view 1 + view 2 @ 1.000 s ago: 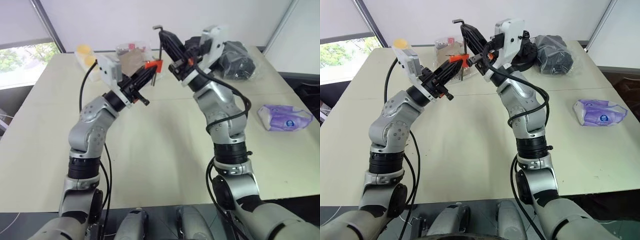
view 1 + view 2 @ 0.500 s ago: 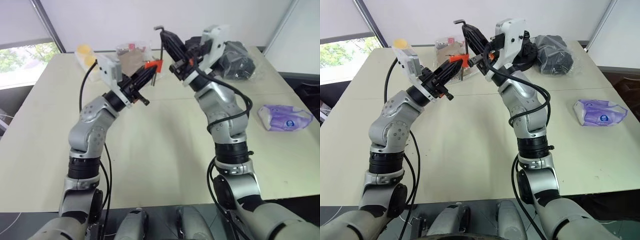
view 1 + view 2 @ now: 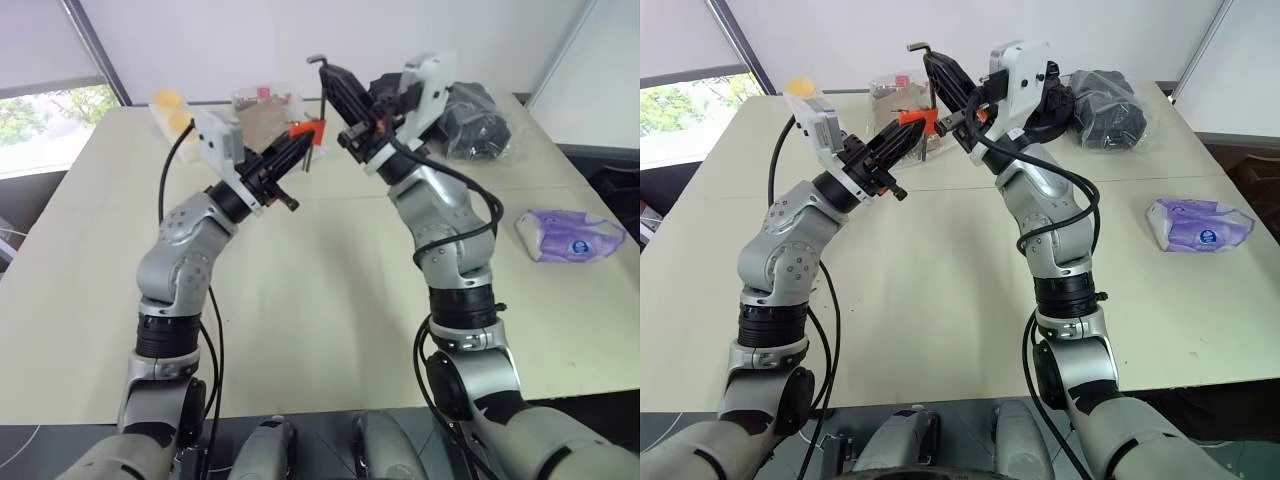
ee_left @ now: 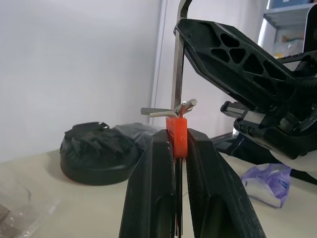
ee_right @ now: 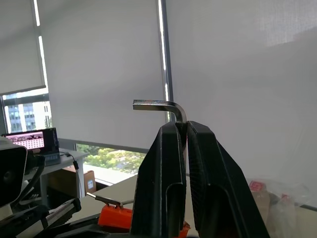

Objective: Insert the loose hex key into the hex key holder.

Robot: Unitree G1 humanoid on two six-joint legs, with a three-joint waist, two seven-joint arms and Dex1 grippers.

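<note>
Left end effector (image 4: 176, 163) clamps the holder (image 4: 176, 136); right end effector (image 5: 181, 131) clamps the hex key (image 5: 163, 106) upright above it.

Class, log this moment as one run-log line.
left pincer: shut on hex key holder | right pincer: shut on loose hex key | key above holder

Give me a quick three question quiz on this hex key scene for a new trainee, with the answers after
1. True or false: the loose hex key lies flat on the table.
2. Which pincer grips the hex key holder?
A. left
B. right
3. What lies near the table's right edge?

Key:
1. False; the right pincer holds it upright, bent end on top.
2. A, the left pincer, shut on it.
3. A purple tissue pack.
</note>
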